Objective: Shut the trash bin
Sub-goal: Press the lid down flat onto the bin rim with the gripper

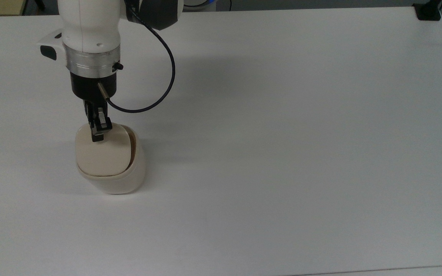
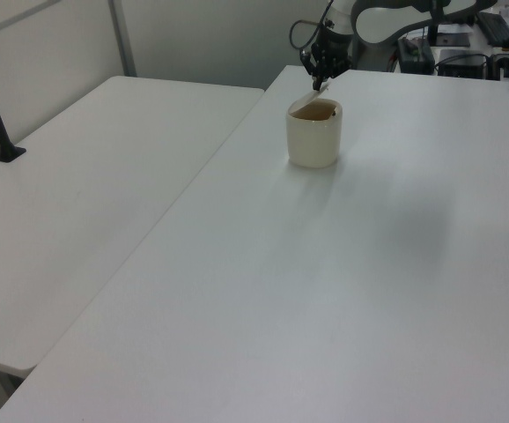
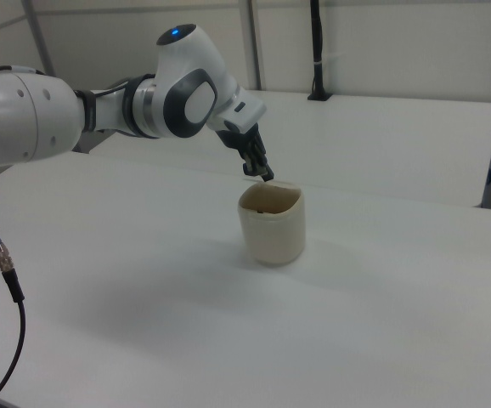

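The cream trash bin [image 1: 129,180] stands upright on the white table, at the top view's left. Its flat lid [image 1: 104,153] slants over most of the opening; a thin brown gap shows along the lid's right side. My gripper [image 1: 97,136] reaches down at a slant to the lid's far edge, its fingers shut on that edge. In the left view the gripper [image 2: 318,84] holds the lid's edge a little above the trash bin [image 2: 314,141]. The right view has the gripper [image 3: 267,177] at the rim of the trash bin [image 3: 273,234].
The white table [image 1: 282,134] stretches wide to the top view's right of the bin. A black cable [image 1: 169,76] loops off the wrist. A black clamp [image 1: 428,11] sits at the far right corner. A second table [image 2: 87,203] adjoins at the left view's left.
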Controlling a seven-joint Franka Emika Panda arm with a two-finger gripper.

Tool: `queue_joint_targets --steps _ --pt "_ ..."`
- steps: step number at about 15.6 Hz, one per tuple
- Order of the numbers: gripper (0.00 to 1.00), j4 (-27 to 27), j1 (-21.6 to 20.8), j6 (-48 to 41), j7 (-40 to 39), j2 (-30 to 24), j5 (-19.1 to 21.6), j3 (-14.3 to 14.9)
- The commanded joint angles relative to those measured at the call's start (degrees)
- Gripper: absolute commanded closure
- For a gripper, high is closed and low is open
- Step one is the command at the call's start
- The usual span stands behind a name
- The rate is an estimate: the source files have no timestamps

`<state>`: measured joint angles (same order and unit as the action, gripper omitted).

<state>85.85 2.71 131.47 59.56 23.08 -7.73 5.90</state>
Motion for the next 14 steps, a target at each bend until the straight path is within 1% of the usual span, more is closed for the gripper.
queue_joint_targets --steps 1,8,14 --pt "1.00 3.80 -0.43 -0.78 -2.07 -2.25 -0.71 0.25" --pt "1.00 5.73 -0.69 -0.87 -3.75 -2.17 -0.88 0.16" --pt "1.00 7.05 -0.78 -0.87 -3.83 -1.81 -2.20 -0.01"
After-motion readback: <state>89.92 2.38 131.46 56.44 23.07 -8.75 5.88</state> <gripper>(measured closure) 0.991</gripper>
